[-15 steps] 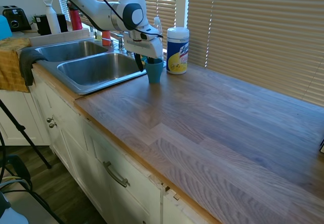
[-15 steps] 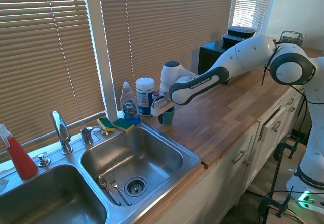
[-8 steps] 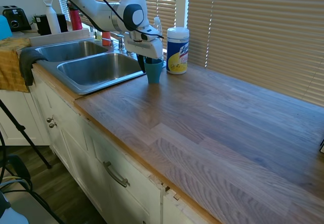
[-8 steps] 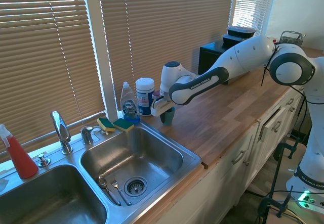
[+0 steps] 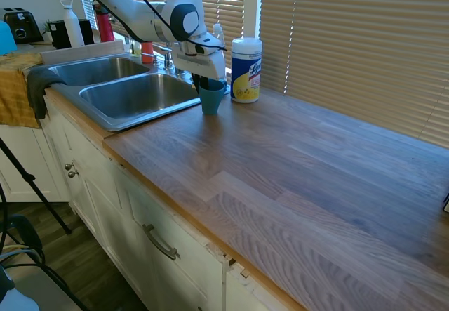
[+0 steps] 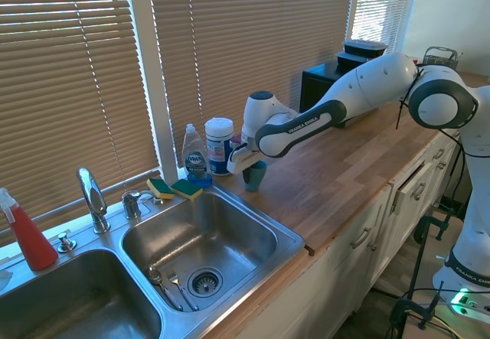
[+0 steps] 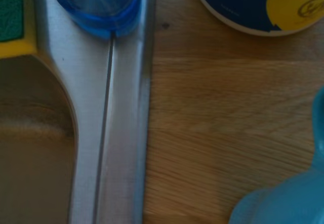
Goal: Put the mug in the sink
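The teal-blue mug (image 5: pixel 210 100) (image 6: pixel 256 178) is at the counter's sink-side end, a short way from the rim of the steel double sink (image 5: pixel 140 120) (image 6: pixel 295 239). My gripper (image 5: pixel 208 81) (image 6: pixel 249 163) reaches down onto the mug's rim and is shut on it. The mug's base looks barely above the wood. Part of the mug (image 7: pixel 283 204) shows in the wrist view, with the sink rim (image 7: pixel 121 133) beside it. Both basins lie to the gripper's sink side.
A white wipes canister (image 5: pixel 246 70) (image 6: pixel 219 145) stands just behind the mug. A dish soap bottle (image 6: pixel 196 158) and sponges (image 6: pixel 174 188) sit on the sink's back ledge by the faucet (image 6: pixel 92 197). Cutlery (image 6: pixel 164 281) lies in the near basin. A yellow towel (image 5: pixel 17 86) hangs off the far end.
The gripper and the mug have shifted slightly toward the sink and a little upward.
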`<state>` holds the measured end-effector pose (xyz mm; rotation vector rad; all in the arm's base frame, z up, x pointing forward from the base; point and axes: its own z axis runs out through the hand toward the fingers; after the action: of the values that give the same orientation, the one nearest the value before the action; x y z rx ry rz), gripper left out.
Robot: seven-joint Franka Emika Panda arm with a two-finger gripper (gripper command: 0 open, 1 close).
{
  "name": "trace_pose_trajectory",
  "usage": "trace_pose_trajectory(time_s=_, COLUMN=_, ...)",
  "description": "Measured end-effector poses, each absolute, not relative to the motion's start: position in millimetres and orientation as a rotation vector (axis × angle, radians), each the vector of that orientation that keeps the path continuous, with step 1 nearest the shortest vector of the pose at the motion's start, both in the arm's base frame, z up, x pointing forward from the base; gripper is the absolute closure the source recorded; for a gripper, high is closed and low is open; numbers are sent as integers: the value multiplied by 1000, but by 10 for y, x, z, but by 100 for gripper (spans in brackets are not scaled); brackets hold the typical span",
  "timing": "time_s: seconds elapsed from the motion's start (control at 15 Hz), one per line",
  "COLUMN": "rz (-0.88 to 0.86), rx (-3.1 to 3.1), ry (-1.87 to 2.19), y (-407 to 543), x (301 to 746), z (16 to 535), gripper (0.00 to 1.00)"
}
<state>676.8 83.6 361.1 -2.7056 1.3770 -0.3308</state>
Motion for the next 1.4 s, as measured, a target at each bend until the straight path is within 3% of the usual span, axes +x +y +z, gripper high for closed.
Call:
trace_pose_trajectory(time_s=0.33, rz=-405, rx=-2680, ry=1285, y=1454, x=6614, z=4074, gripper=100)
trace_pose_trajectory(time_s=0.53, rz=-427, rx=-2718, ry=1204, y=2221, x=6403, z=4074, gripper=100)
trace_pose_trajectory(time_s=0.93, rz=-388, rx=-2811, ry=1161, y=3282, x=6518, z=3173, gripper=100)
trace_pose_trajectory(time_s=1.4, rz=-331, rx=-2850, ry=1248, y=3389, x=6995, z=2371, gripper=100)
